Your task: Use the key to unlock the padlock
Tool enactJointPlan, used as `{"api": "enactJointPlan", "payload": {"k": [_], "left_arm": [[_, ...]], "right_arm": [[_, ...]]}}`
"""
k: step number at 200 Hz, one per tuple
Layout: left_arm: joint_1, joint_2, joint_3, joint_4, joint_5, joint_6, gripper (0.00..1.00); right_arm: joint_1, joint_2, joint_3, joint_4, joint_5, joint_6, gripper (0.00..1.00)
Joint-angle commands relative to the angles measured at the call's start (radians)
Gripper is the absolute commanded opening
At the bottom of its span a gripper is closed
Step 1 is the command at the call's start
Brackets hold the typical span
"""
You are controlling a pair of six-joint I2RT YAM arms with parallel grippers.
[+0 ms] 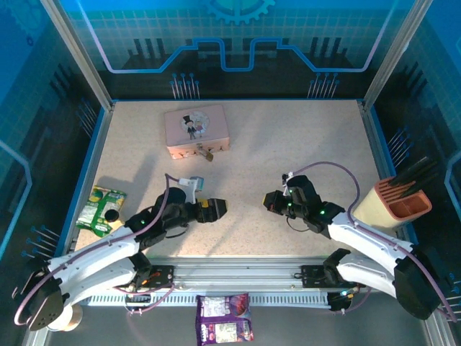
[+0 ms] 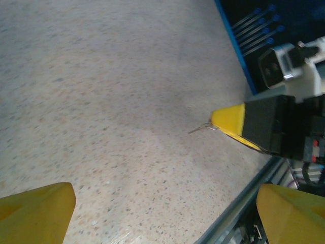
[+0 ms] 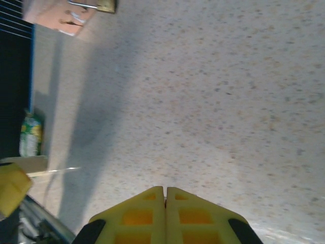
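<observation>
Pinching the key (image 2: 201, 128) by its very end, my right pincer (image 3: 165, 195) is pressed tight, so a small bump could make it slip out. My left pincer (image 1: 218, 209) is spread wide with nothing in it. The padlock (image 1: 208, 154) sits against the pink tin (image 1: 194, 126).

The padlock (image 3: 104, 5) is clipped by the top edge in the right wrist view, partly lost. The key (image 2: 201, 128) is a mere sliver poking from the right tool (image 2: 217, 121), its pinched tips burying the rest, shape unreadable.
</observation>
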Motion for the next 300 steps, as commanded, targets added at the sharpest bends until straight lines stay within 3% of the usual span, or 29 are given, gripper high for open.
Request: {"api": "enactJointPlan", "payload": {"k": [1,47,97,151,178,253,300], "left_arm": [[-0.012,0.025,0.007,0.181,0.08,0.154,0.9],[-0.024,0.115,-0.031,0.546,0.14,0.347,0.89],[-0.016,0.316,0.059,0.769,0.268,0.445,0.81],[0.108,0.47,0.073,0.992,0.494,0.43,0.78],[0.157,0.548,0.104,1.033,0.607,0.415,0.67],[0.161,0.72,0.132,1.29,0.679,0.366,0.48],[0.162,0.755,0.153,1.305,0.725,0.367,0.4]], "right_arm": [[0.016,-0.049,0.039,0.08,-0.06,0.08,0.0],[0.022,-0.091,0.112,0.154,-0.086,0.158,0.0],[0.029,-0.081,0.175,0.223,-0.114,0.178,0.0],[0.028,-0.096,0.228,0.153,-0.135,0.145,0.0],[0.027,-0.106,0.219,0.167,-0.145,0.154,0.0],[0.028,-0.09,0.235,0.178,-0.182,0.154,0.0],[0.028,-0.101,0.236,0.145,-0.177,0.138,0.0]]}}
